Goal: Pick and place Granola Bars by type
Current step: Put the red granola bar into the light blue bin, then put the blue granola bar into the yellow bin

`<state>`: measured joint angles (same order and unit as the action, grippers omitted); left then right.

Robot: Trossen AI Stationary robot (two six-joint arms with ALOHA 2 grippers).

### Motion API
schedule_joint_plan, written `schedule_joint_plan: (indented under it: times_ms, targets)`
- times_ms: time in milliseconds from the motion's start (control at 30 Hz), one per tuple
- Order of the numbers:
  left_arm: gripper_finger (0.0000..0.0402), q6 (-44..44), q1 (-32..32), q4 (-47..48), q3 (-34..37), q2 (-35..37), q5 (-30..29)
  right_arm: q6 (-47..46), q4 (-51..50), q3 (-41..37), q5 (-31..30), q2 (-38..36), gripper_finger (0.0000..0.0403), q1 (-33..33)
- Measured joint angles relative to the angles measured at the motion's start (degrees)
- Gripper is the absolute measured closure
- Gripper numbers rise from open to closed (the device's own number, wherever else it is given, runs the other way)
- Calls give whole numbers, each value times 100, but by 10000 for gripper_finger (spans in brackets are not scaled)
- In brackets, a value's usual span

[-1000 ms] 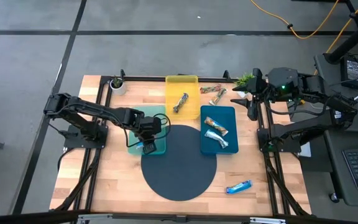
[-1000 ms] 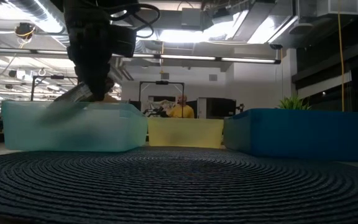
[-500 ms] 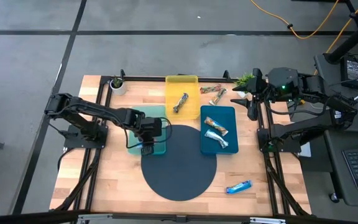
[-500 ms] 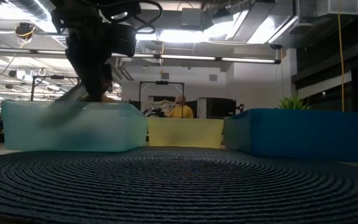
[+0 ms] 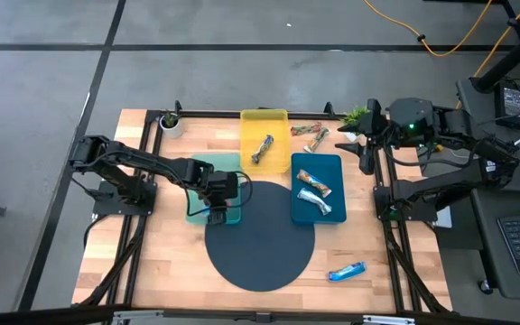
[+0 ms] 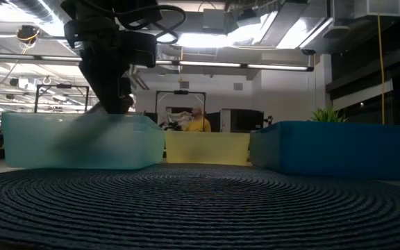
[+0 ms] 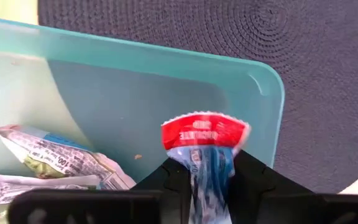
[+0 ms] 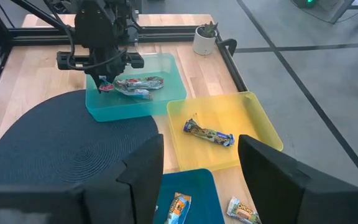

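Observation:
My left gripper (image 7: 207, 169) reaches steeply down into the teal tray (image 7: 135, 93) and is shut on a granola bar with a red end and a blue-white body (image 7: 205, 146). From above, the gripper (image 5: 215, 209) is over the tray's near right part. Another bar with a printed white wrapper (image 7: 55, 163) lies flat on the tray's floor. At the table's far right my right gripper (image 8: 201, 180) hangs high and open, holding nothing. One bar (image 5: 262, 149) lies in the yellow tray (image 5: 264, 117). Two bars (image 5: 314, 192) lie in the blue tray (image 5: 334, 164). My left gripper pinches the bar's blue-white body (image 7: 207, 177) between its two fingers, which come from above and point steeply down. The bar runs along the fingers, and its red crimped end (image 7: 204, 132) sticks out past the fingertips toward the tray floor. I cannot tell whether that end touches the floor.
A dark round woven mat (image 5: 260, 242) covers the table's near middle. Loose bars (image 5: 311, 134) lie at the far edge beside the yellow tray, and a blue-white bar (image 5: 347, 270) lies near the front right. Small potted plants (image 5: 170, 120) (image 5: 357, 115) stand at the far corners.
My left gripper has rolled a little about its own pointing line over the teal tray, and the bar has stayed between its fingers.

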<state>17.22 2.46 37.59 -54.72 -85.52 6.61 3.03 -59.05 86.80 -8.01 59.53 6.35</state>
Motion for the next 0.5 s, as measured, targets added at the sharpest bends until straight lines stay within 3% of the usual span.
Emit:
schedule_joint_plan:
  times_ms: [367, 500]
  targets:
    - [269, -85, 0, 81, 0, 23, -156, -277, -34, 0, 2, 0, 195, 0]
    - [236, -154, 0, 596, -134, 78, -152, -530, -292, 0, 4, 0, 195, -2]
